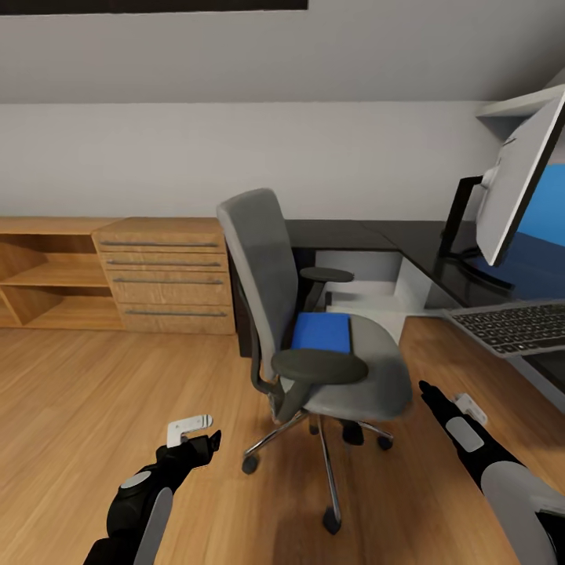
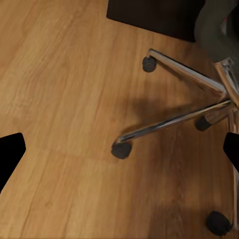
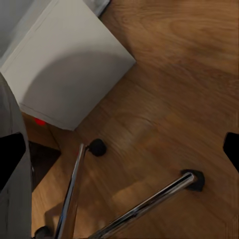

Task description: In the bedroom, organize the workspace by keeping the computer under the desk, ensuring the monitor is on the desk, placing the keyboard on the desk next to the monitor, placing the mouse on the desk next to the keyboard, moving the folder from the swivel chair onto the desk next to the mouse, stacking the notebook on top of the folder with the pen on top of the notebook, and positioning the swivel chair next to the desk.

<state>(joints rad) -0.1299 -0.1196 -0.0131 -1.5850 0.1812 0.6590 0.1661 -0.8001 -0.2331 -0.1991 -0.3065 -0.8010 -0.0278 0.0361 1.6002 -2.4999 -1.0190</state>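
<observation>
The folder (image 1: 322,332) lies flat on the seat of the swivel chair (image 1: 314,314), toward the back of the cushion between the black armrests, which keeps it from sliding off and leaves it easy to reach from above. The chair stands in the middle of the floor, turned partly away, just left of the desk (image 1: 408,243), whose glossy black top runs along the far wall and down the right side. On that right wing sits the monitor (image 1: 518,180), tilted, with the keyboard (image 1: 514,326) near it, its front edge seeming to overhang the desk edge a little. Under the desk's far corner a pale boxy form, likely the computer (image 3: 69,69), rests on the floor beside the chair's chrome legs.

Far left, the oak cabinet (image 1: 169,275) has its drawers shut, and the open shelves (image 1: 47,275) next to it hold nothing I can see.

The left gripper (image 1: 191,429) and right gripper (image 1: 463,402) hang low on either side of the chair, jaws spread wide and holding nothing, apparently poised for the folder.
</observation>
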